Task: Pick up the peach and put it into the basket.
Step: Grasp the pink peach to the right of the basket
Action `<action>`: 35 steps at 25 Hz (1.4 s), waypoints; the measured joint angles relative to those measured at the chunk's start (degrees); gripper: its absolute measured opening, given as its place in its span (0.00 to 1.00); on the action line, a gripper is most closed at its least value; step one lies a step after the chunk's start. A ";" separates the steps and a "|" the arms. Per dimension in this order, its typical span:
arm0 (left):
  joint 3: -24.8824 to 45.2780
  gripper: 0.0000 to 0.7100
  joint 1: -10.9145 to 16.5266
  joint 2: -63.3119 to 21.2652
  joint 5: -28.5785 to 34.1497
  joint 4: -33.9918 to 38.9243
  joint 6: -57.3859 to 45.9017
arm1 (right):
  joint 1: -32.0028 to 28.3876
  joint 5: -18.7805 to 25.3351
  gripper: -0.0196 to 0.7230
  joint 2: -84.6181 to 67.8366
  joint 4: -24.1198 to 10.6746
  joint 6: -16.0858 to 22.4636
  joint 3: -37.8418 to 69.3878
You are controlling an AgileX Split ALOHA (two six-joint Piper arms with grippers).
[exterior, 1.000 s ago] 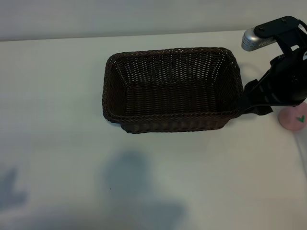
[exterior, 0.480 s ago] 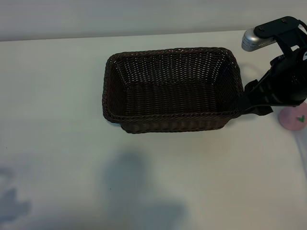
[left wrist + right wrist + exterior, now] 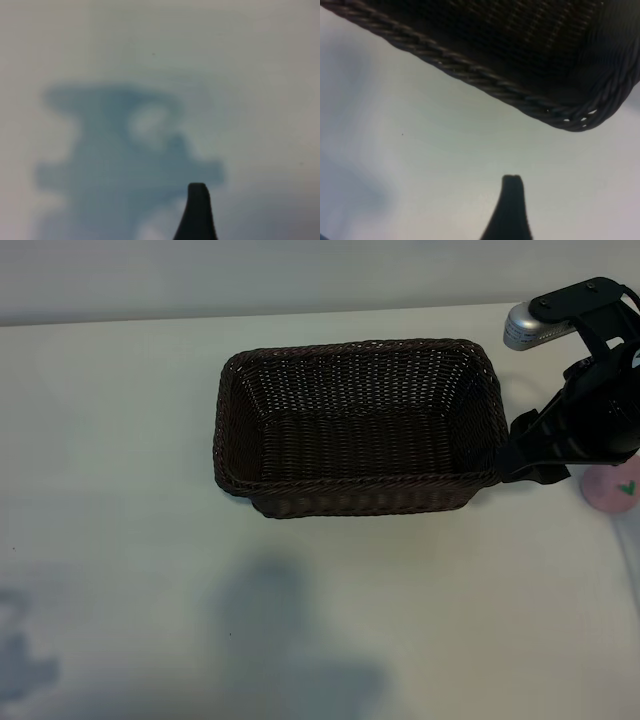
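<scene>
We see the peach (image 3: pixel 612 490) at the tabletop's (image 3: pixel 120 440) right edge, the right gripper (image 3: pixel 527 452) released beside the wicker basket (image 3: pixel 240 370); left gripper (image 3: pixel 197 212) released too.

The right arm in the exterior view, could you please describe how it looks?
The right arm is matte black and blocky, with a silver-grey cylindrical camera on a black bracket at its top. Each wrist view shows only one slim black finger, tapering to a blunt tip: left, right. Small markings on the camera are discernible.

A robot test bench: bare white table (image 3: pixel 120 440), black robot arm (image 3: pixel 590 410), plain wall.
</scene>
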 joint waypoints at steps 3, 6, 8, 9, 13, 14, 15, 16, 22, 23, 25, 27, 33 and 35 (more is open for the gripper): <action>0.06 0.84 0.00 0.00 0.00 0.36 -0.05 | 0.00 0.05 0.83 0.00 0.00 0.00 0.00; 0.16 0.84 0.00 0.00 0.00 0.36 -0.05 | 0.00 0.05 0.83 0.00 0.00 -0.05 0.00; 0.16 0.84 0.00 -0.05 0.00 0.36 -0.05 | 0.00 0.05 0.83 0.00 0.00 -0.05 0.00; 0.16 0.84 0.00 -0.25 0.00 0.36 -0.05 | 0.00 0.00 0.83 0.00 0.00 -0.05 0.00; 0.27 0.84 0.00 -3.67 -0.05 0.36 -0.05 | 0.00 0.00 0.83 0.00 0.00 -0.05 0.00; 0.27 0.84 0.00 -4.93 -0.05 0.36 -0.05 | 0.00 0.00 0.83 0.00 0.00 -0.05 0.00; 0.27 0.84 0.00 -6.55 -0.05 0.36 -0.05 | 0.00 0.00 0.83 0.00 0.00 -0.05 0.00; 0.27 0.84 0.00 -8.12 -0.05 0.36 -0.05 | 0.00 0.00 0.83 0.00 0.00 -0.05 0.00; 0.33 0.84 0.00 -13.45 0.00 0.36 -0.05 | 0.00 -1.38 0.83 0.00 -0.37 0.49 0.00; 0.33 0.84 0.00 -13.45 0.00 0.36 -0.05 | 0.00 -1.65 0.83 0.00 -1.10 1.49 0.00; 0.33 0.84 0.00 -13.51 0.00 0.36 0.00 | 0.00 -2.05 0.83 0.00 -3.75 4.77 0.00; 0.33 0.84 0.00 -13.57 0.00 0.36 0.00 | 0.00 -2.44 0.83 0.00 -7.63 9.18 0.00; 0.33 0.84 -2.91 -13.57 0.00 0.36 0.00 | -4.28 -2.89 0.83 0.00 -19.36 21.16 0.00; 0.33 0.84 -3.63 -13.57 0.00 0.36 0.00 | -7.65 -3.28 0.83 0.06 -20.04 22.05 0.00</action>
